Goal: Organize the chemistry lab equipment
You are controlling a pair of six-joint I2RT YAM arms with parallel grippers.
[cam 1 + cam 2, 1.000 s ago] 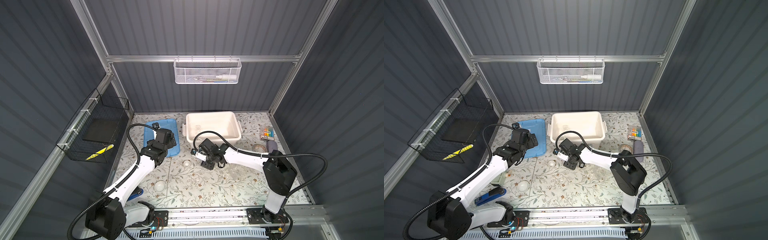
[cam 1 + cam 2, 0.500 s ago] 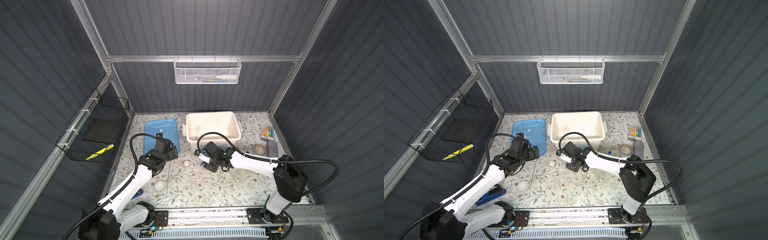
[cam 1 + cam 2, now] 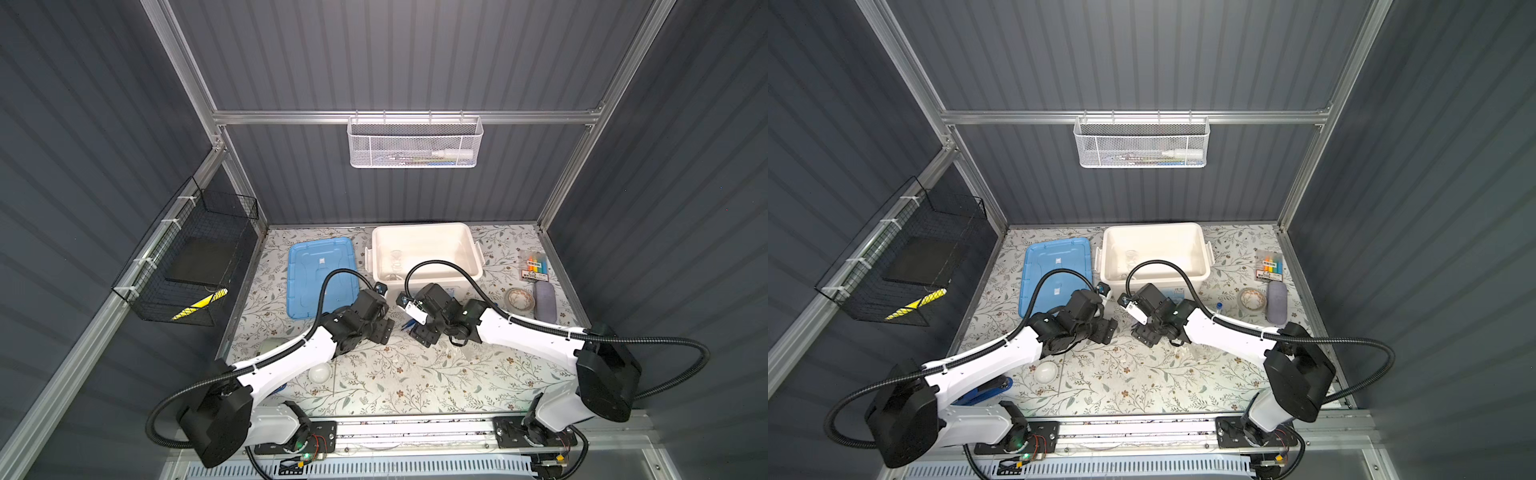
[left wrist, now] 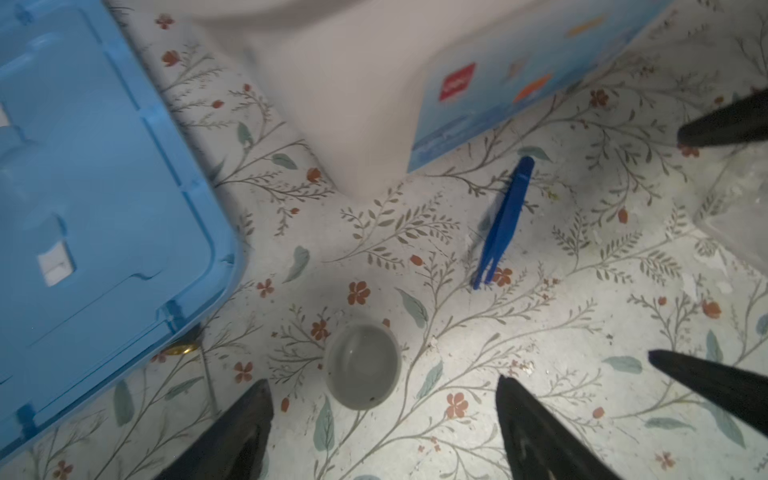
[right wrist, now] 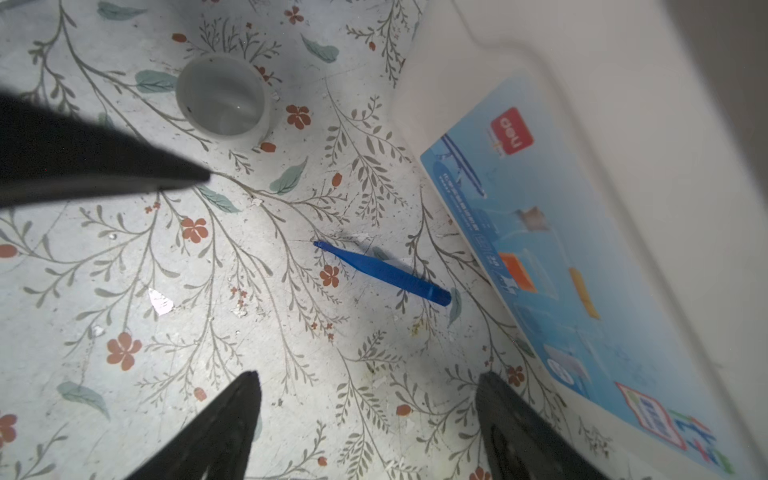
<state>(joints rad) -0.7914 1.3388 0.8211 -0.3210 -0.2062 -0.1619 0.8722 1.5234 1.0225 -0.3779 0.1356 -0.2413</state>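
Right wrist view first: the right tool (image 5: 365, 376) has just come apart. Its jaws stand wide with nothing between them, and the blue tweezers (image 5: 382, 272) lie flat and free on the desk (image 5: 124, 291), just in front of the white bin (image 5: 623, 124). Whether that tool let the tweezers go or is lining up a pick, I cannot tell. Either way, they are not in the bin yet.

Big move on the other side. The left arm has swung off the blue lid (image 3: 322, 276) at 10 o'clock and come down to the middle of the desk. The left tool (image 4: 382, 380) is wide too, its fingers either side of a small white dish (image 4: 361, 365) and apparently clear of it. That looks like the next pick.

Reading the desk as a clock in a top view, the dish sits at 9 o'clock of the tweezers and the bin at 12.

Both arms reach forward and low with wrists tipped down, the tools nose to nose near the desk's centre. It's crowded in there, so a bump looks possible.

Clear glassware (image 3: 395, 259) is already in the bin. A second dish (image 3: 320, 374) waits at 7 o'clock.
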